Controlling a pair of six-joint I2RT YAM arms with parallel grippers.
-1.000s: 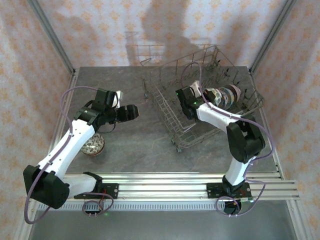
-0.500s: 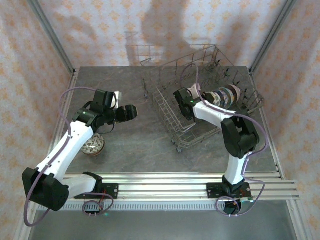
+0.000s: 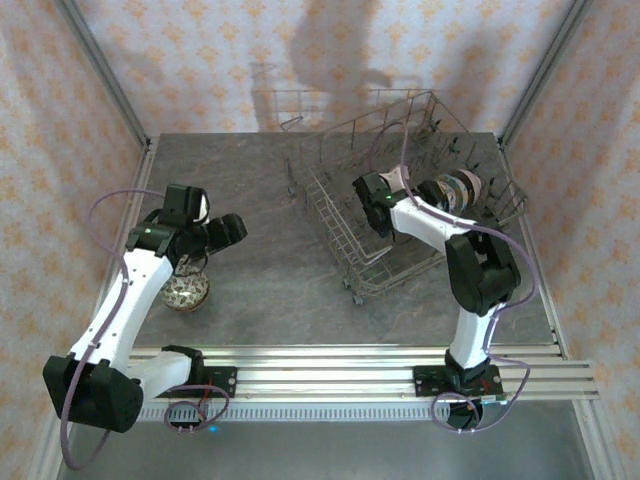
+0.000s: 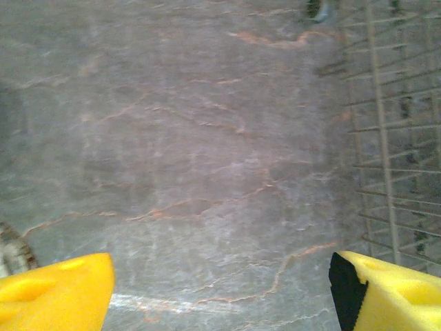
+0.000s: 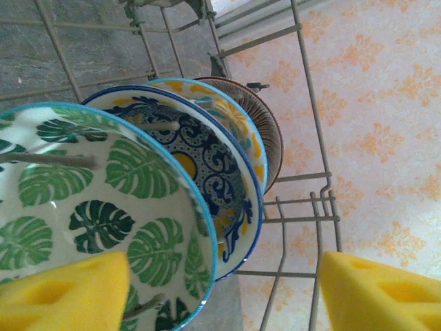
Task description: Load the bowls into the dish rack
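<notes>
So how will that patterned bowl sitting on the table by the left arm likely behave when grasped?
The bowl looks glazed and rigid, so it is probably slippery against the yellow fingers and chippable if knocked. Its round wall could let it rock or tip if pushed from the side.

A grey tabletop [image 3: 265, 285], veined with orange, is enclosed on three sides by walls [image 3: 190, 60] papered in pale pink with an orange motif. Metal posts [image 3: 105, 75] are set in the far corners. An aluminium rail [image 3: 330, 362] is laid along the near edge. Soft shadows [image 3: 335, 40] are cast at the back.
</notes>
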